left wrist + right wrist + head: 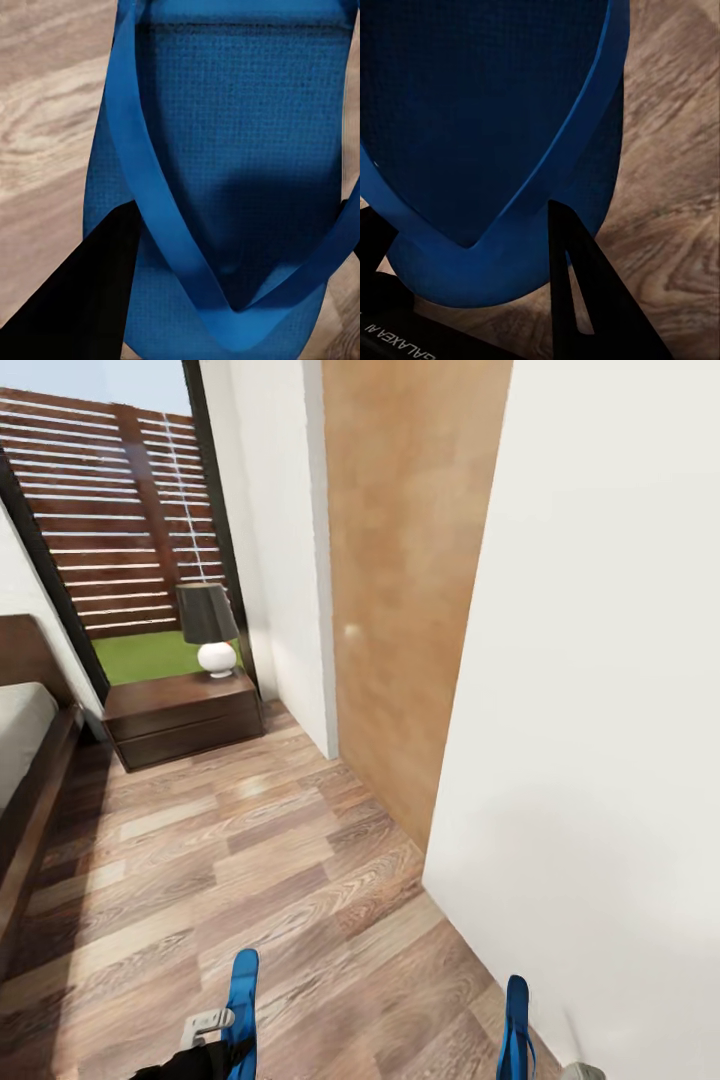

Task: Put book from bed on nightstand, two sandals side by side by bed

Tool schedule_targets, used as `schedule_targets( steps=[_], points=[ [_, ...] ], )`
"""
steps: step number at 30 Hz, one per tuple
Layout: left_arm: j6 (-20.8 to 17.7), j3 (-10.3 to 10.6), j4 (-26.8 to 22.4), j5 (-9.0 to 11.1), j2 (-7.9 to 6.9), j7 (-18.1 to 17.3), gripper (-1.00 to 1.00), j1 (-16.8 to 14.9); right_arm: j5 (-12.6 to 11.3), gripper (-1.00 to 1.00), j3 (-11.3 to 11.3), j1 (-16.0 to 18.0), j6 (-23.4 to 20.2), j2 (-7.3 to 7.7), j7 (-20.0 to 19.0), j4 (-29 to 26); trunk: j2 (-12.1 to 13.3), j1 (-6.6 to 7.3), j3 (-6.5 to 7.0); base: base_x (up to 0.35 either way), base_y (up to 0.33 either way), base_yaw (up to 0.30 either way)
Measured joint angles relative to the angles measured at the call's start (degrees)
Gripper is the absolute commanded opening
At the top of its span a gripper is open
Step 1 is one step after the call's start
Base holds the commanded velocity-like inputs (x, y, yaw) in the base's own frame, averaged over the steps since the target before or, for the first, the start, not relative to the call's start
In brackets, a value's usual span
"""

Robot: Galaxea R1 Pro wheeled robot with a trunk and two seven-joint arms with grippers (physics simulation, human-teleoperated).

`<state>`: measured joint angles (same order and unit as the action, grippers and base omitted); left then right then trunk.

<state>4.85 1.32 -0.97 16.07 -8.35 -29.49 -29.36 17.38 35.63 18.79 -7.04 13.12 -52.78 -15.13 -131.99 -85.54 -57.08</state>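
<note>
Fingers (82, 300) of my left arm pinch one blue sandal (225, 150), my right the other sandal (487, 120); I should carry both level toward the bed (30, 760), beside the nightstand (180, 715).

**Wood, foam and plaster: the surfaces**

The floor (250, 860) is brown wood plank with strong grain and a soft sheen. The nightstand (185, 718) and the bed (30, 800) frame are dark, smooth wood; the mattress (18, 735) looks like matt grey cloth. The walls (600, 710) are matt white, beside a mottled tan panel (410, 580). The lamp (208, 628) has a glossy white base and a dark matt shade. The sandals (247, 150) (472, 127) are bright blue, finely textured foam-like soles with smooth straps.
</note>
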Motion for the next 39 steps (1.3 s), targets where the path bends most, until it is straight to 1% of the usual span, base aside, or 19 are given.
schedule_targets(
  steps=[33,39],
  points=[
    [0.0,0.0,0.0,0.0,0.0,0.0,-1.0,0.2,0.0,-1.0,0.0,0.0,0.0,0.0,0.0,0.0,0.0,0.0,0.0,0.001,0.0,0.292],
    [0.1,0.0,0.0,0.0,0.0,0.0,-1.0,0.2,0.1,-1.0,0.0,0.0,0.0,0.0,0.0,0.0,0.0,0.03,0.0,0.218,0.0,0.292]
  ],
)
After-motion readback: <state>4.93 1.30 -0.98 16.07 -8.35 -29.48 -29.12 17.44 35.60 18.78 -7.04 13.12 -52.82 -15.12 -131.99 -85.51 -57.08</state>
